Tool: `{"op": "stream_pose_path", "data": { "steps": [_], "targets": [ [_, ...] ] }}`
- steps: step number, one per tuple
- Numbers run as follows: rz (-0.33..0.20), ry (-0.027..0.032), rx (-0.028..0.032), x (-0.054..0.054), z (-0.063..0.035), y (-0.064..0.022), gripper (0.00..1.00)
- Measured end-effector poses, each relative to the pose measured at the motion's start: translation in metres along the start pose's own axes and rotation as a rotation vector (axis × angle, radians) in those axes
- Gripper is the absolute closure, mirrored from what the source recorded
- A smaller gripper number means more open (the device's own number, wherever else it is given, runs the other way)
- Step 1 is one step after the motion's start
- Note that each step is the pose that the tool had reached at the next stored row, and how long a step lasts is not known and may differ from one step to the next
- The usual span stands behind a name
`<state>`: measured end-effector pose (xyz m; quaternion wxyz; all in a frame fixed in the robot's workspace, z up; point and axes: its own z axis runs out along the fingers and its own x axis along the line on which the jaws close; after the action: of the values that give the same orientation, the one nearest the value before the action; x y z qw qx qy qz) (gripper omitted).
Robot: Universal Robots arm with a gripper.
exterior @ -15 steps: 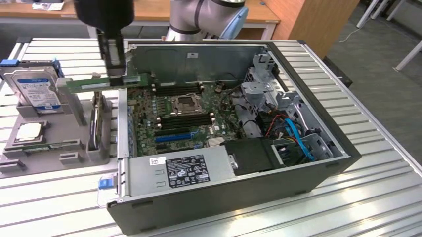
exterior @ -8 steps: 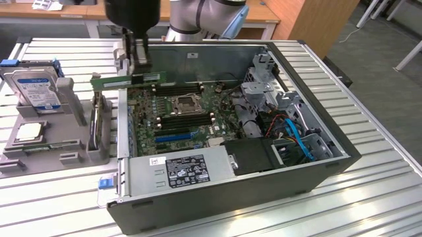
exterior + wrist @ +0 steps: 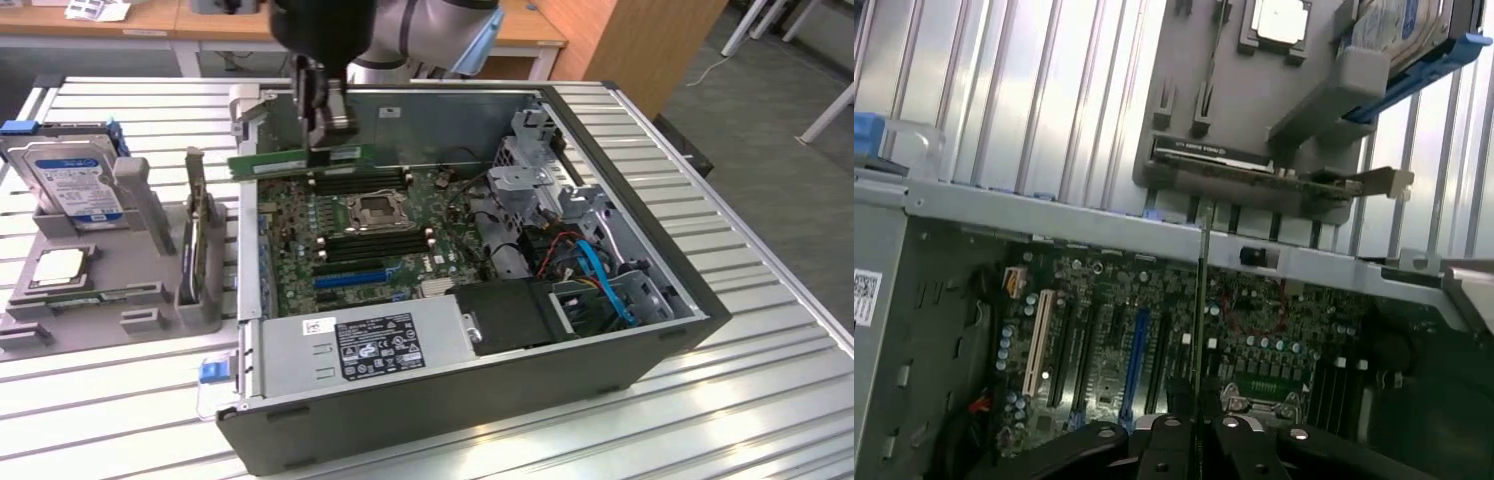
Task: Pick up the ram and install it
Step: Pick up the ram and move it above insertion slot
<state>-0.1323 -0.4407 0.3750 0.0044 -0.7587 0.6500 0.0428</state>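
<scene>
The ram (image 3: 274, 161) is a long green stick held level above the far part of the open computer case (image 3: 534, 380). My gripper (image 3: 327, 148) comes down from above and is shut on it near its middle. Just below lie the black memory slots (image 3: 358, 182) and the processor socket (image 3: 374, 210) on the motherboard (image 3: 287, 250). In the wrist view the ram (image 3: 1201, 300) shows edge-on as a thin line running out from between the fingers (image 3: 1166, 445) of my gripper (image 3: 1197, 430), over the motherboard (image 3: 1104, 330).
A grey fixture (image 3: 120, 300) at the exterior view's left carries a hard drive (image 3: 74, 180), a processor chip (image 3: 60, 265) and an upright card (image 3: 200, 240). Inside the case are the power supply (image 3: 360, 345), drive cage (image 3: 527, 190) and blue cables (image 3: 601, 275).
</scene>
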Motion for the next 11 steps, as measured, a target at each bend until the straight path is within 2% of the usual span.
{"op": "stream_pose_path", "data": {
  "steps": [11],
  "targets": [
    [-0.006, -0.0115, 0.0015, 0.008, -0.003, -0.0496, 0.86]
  ]
}}
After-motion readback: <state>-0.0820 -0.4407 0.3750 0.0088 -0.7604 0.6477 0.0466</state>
